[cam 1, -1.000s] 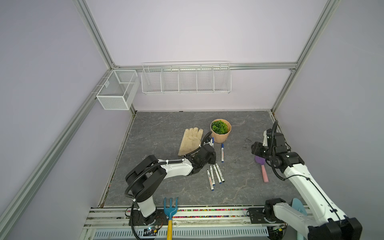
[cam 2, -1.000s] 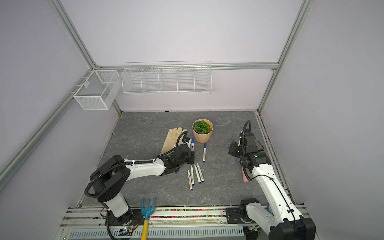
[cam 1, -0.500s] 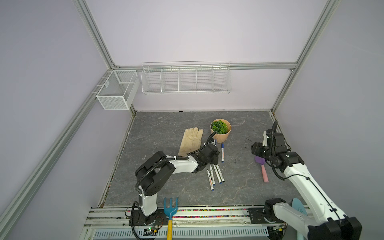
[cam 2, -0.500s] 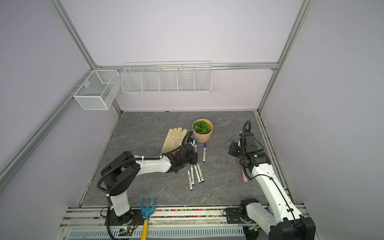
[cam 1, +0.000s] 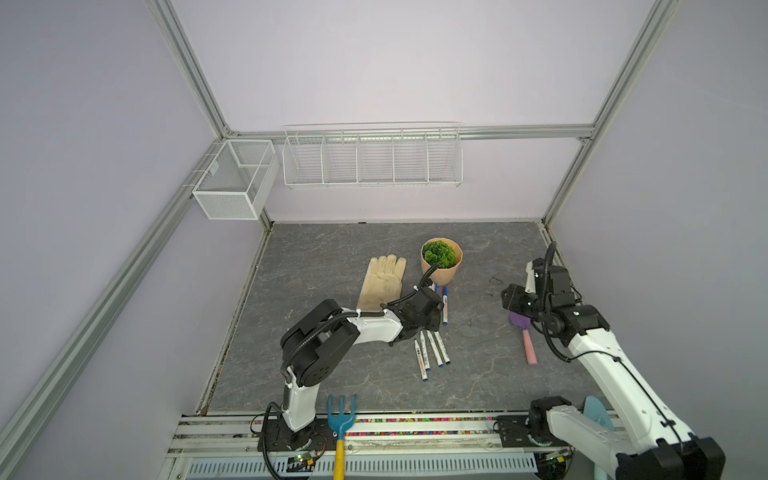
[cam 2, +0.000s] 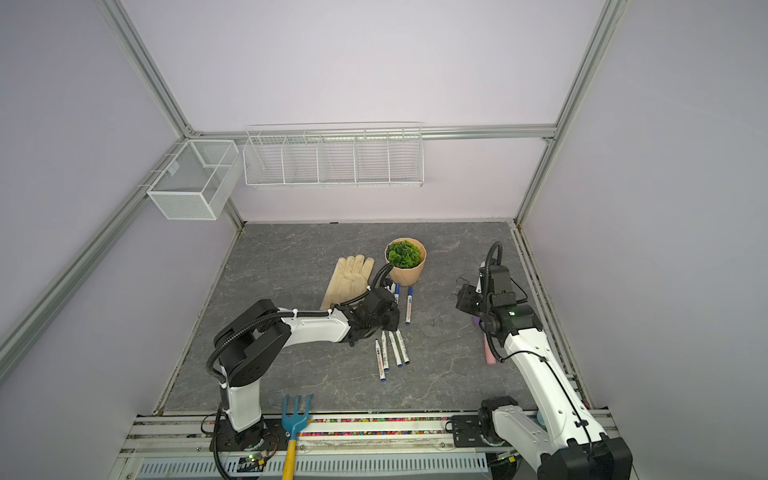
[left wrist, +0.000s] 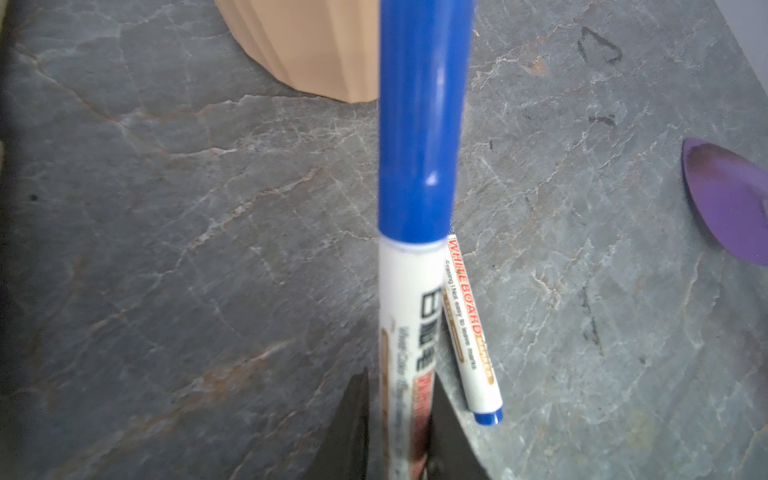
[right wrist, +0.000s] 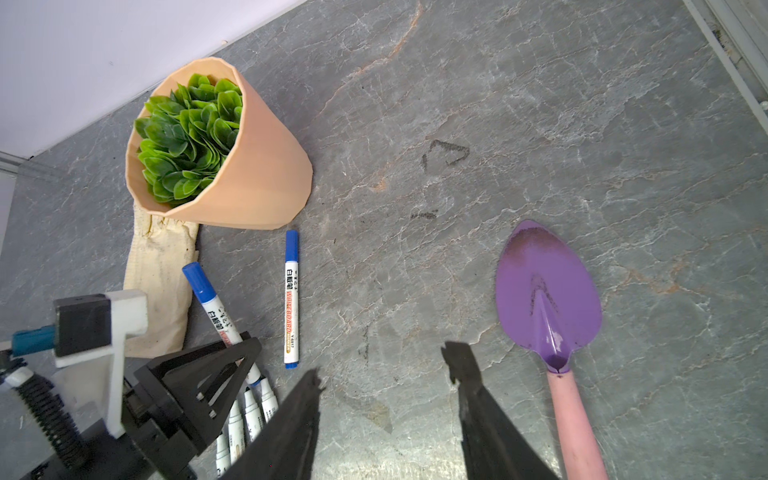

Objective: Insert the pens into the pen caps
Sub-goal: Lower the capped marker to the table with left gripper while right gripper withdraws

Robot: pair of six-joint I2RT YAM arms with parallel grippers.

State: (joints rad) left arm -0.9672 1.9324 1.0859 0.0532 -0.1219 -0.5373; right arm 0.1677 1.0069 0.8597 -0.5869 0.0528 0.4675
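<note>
Between left gripper (left wrist: pixel 401 380) fingers, hold unclear, sits a capped whiteboard marker (left wrist: pixel 409 291), second capped marker (left wrist: pixel 467 324) beside, four seemingly uncapped markers (cam 1: pixel 432 353) in front; right gripper (right wrist: pixel 384 365) fingers apart, empty.

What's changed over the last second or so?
The left arm's elbow swung toward the middle, and the left gripper brought the capped pen between its jaws closer to the other capped pen by the plant pot. The open right gripper, the row of four pens, the glove and the trowel stayed put.
</note>
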